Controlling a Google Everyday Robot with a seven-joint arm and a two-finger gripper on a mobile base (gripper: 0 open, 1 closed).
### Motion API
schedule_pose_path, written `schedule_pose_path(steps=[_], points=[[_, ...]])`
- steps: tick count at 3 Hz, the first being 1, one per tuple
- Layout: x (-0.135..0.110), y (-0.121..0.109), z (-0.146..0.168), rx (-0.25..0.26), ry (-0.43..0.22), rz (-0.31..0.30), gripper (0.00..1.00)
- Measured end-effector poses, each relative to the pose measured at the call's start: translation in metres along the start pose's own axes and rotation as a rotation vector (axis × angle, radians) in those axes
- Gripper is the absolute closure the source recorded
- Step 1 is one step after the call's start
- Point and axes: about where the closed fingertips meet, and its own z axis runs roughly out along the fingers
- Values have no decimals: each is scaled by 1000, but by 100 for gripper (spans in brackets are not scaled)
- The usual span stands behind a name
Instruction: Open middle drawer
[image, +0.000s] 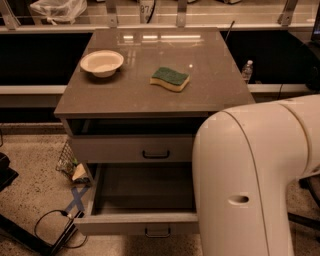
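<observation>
Drawer position is what matters: the wide grey-beige middle drawer (135, 224) is seen pulled out towards the camera beneath the brown surface (210, 85), left of the bulky white arm housing (250, 185). The tool is hidden from view, so its state cannot be told.

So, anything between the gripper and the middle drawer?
The gripper is out of view, so I cannot tell. The middle drawer stands pulled out; the robot's white arm covers its right end, and nothing visible stands before its front.
</observation>
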Motion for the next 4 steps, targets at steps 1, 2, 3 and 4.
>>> schedule_pose_path(steps=[1,2,3,4], points=[[7,33,21,-75,-33,2,100],[6,72,30,-121,-76,-38,100],[6,92,28,-129,-92,-64,100],[7,114,19,-128,-103,-97,100]])
